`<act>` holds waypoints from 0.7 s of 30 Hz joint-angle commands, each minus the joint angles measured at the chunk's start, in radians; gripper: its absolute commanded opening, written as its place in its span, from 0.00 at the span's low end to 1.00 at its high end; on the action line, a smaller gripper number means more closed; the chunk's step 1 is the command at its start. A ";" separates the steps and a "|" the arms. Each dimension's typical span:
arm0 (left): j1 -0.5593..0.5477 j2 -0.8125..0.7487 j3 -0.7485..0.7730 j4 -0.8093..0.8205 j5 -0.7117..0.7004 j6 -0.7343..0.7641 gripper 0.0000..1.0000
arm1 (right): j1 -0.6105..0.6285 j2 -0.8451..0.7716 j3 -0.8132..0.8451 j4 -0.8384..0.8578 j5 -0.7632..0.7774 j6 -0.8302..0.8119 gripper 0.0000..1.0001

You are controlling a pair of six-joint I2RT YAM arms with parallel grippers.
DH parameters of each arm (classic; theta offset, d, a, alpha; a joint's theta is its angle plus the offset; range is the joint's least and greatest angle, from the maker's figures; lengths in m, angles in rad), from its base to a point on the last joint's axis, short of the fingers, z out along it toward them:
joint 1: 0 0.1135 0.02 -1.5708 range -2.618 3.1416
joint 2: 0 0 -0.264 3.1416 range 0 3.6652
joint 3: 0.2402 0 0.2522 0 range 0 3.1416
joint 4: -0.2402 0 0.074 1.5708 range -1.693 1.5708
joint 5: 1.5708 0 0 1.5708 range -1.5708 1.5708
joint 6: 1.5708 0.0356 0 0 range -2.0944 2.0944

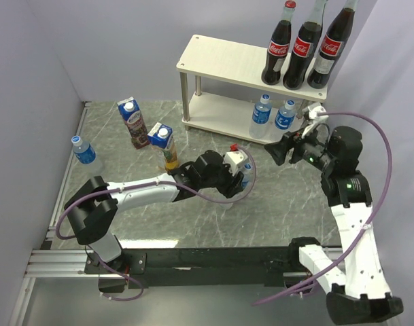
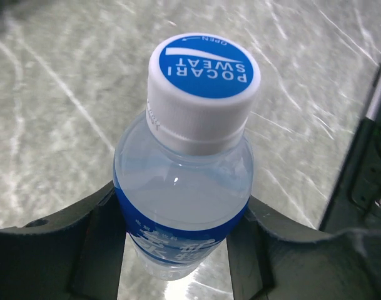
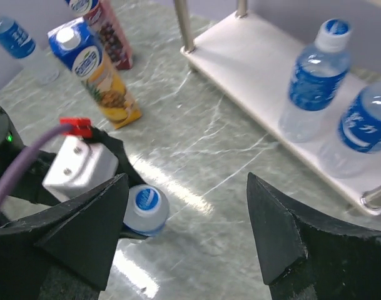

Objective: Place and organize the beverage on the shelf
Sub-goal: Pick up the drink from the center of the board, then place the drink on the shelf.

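My left gripper [image 1: 242, 182] is shut on a small blue-labelled water bottle [image 2: 184, 181] that is held up off the table, mid-table in front of the shelf [image 1: 220, 58]. The right wrist view shows this bottle [image 3: 146, 209] too. My right gripper [image 1: 276, 153] is open and empty, hovering right of it near the shelf's lower tier. Three Coca-Cola bottles [image 1: 303, 47] stand on the top board at the right. Two water bottles [image 1: 273, 115] stand on the lower board. The grape carton [image 1: 133, 122], the pineapple carton [image 1: 164, 145] and another water bottle [image 1: 83, 152] stand on the table at the left.
The grey walls close in the table at the left, back and right. The shelf's metal leg [image 3: 184, 25] stands near the cartons. The dark rail [image 1: 193, 261] runs along the near edge by the arm bases.
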 commanded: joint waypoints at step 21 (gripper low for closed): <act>0.246 0.243 0.468 0.300 -0.117 -0.036 0.00 | -0.260 -0.217 -0.294 0.253 -0.128 0.031 0.83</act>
